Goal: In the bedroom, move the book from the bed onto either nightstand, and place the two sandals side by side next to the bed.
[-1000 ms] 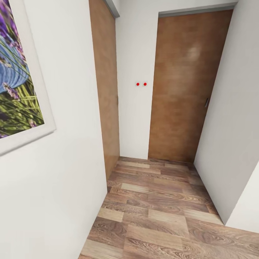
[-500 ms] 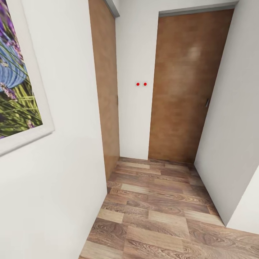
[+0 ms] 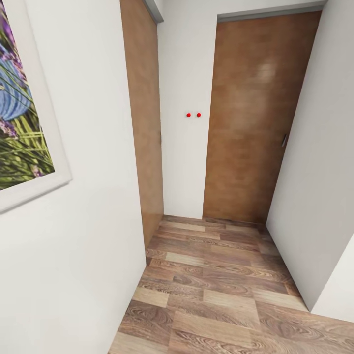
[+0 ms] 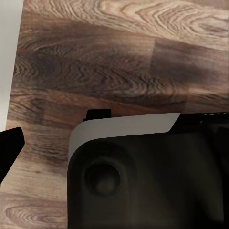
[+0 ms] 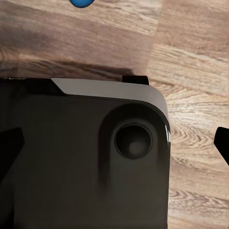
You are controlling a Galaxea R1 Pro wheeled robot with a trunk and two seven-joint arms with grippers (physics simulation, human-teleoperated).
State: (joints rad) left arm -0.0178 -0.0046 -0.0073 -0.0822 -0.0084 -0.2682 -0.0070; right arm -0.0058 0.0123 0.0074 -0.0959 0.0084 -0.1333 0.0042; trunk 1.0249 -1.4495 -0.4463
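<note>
2 brown doors [image 3: 250, 118] are seen ahead in the head view, 1 at 12 o'clock and 1 at 11 o'clock, set in white walls [image 3: 98, 147]. A wood-plank floor [image 3: 211, 275] is spread out below, at 6 o'clock. A framed lavender picture [image 3: 19, 123] is hung on the wall at 9 o'clock. 2 small red dots [image 3: 193, 115] are marked on the wall between the doors.

The book, the bed and the nightstand are not found here, so where they are cannot be told. A small bit of bright blue [image 5: 83, 2] is seen at the edge of the right wrist view, lying on the floor. It is judged to be 1 of the sandals, but too little is shown to be sure.

The dark base of the robot [image 4: 143, 176] is seen in both wrist views, over the floor. Dark finger tips are cut off at the edges, so it cannot be told if either hand is spread or pressed together.

The hall is narrow. If the base is turned too fast, a wall could be bumped, or the blue thing could be run over.

No boxes, bowls or baskets are seen, so nothing is held in any.
</note>
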